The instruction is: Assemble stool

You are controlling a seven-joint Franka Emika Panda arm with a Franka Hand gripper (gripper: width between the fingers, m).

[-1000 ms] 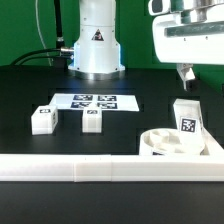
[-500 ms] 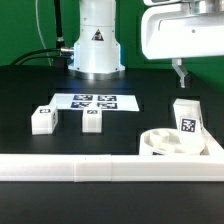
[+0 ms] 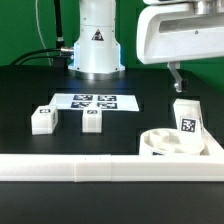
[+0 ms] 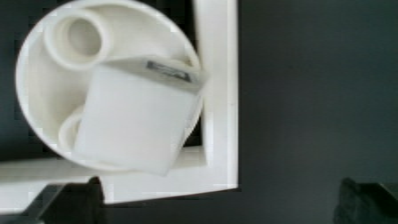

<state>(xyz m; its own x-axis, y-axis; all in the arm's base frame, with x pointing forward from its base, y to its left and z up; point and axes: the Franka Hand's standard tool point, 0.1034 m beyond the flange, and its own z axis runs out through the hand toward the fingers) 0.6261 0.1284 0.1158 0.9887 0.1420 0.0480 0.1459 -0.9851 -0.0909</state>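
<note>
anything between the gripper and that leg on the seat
Nothing visible. The gripper hangs above the leg with only open air between; the leg rests on the seat.

I see white round seat lying flat, hollows up, at exterior view's right. Tagged leg stands upright in it. Second leg and third leg sit side by side, well apart from seat, leftward.

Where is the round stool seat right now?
In the exterior view, the seat lies at the lower right, against the long white rail, with a tagged leg standing at its right edge.
</note>
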